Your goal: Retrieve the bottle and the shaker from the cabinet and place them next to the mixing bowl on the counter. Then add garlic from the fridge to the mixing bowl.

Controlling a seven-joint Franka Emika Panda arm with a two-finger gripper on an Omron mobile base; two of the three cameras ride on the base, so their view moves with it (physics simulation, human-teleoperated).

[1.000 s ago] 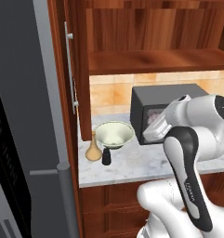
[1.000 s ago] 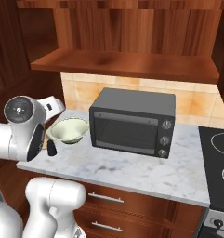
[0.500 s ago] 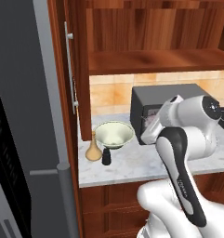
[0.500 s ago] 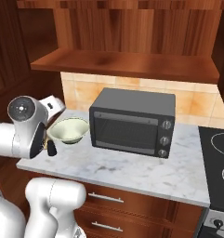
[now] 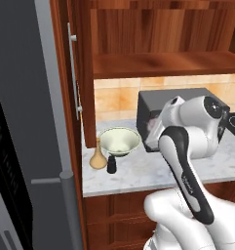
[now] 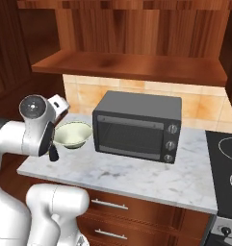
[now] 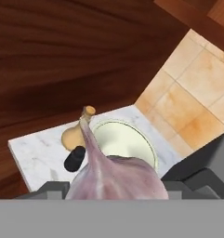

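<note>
End effector (image 7: 114, 189) grips bulbous, papery mauve garlic (image 7: 114, 175) w/ tapered stem.

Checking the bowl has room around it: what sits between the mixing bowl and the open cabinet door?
In the left base view, the tan bottle and the black shaker stand on the counter between the bowl and the door.

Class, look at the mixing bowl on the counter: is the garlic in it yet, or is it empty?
Empty: the mixing bowl shows a bare inside, and the garlic sits in the tool.
</note>
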